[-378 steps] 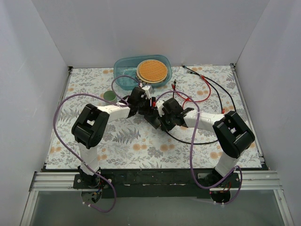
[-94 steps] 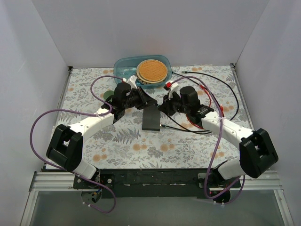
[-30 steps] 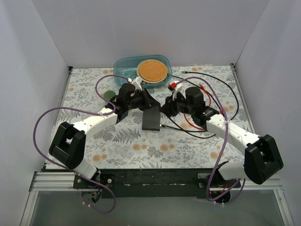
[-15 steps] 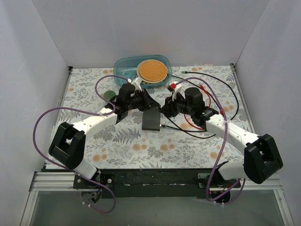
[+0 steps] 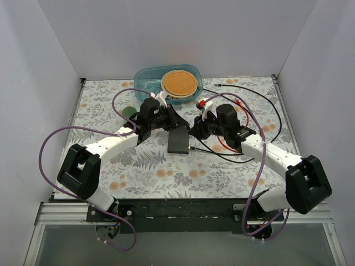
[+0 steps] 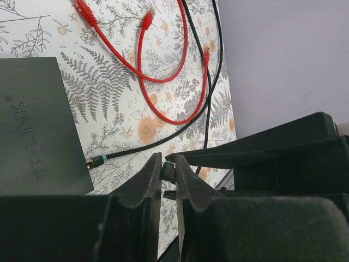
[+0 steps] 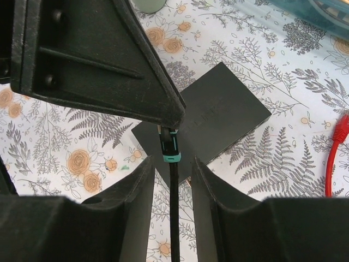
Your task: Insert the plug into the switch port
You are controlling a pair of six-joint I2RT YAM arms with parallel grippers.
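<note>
The black TP-LINK switch lies flat mid-table; it also shows in the left wrist view and the right wrist view. My left gripper is shut on a black plug with a teal boot, held above the switch's far end. My right gripper is open, its fingers straddling that plug's black cable without touching it. A second black cable's plug sits at the switch's near right corner.
A teal tub holding a round woven disc stands at the back. A green disc lies behind the left arm. Red cables and black cables lie loose at the right. White walls enclose the table.
In the last second the right arm edged slightly left; the left arm is still. Since 12.6 s ago both arms have risen and the switch lies uncovered.
</note>
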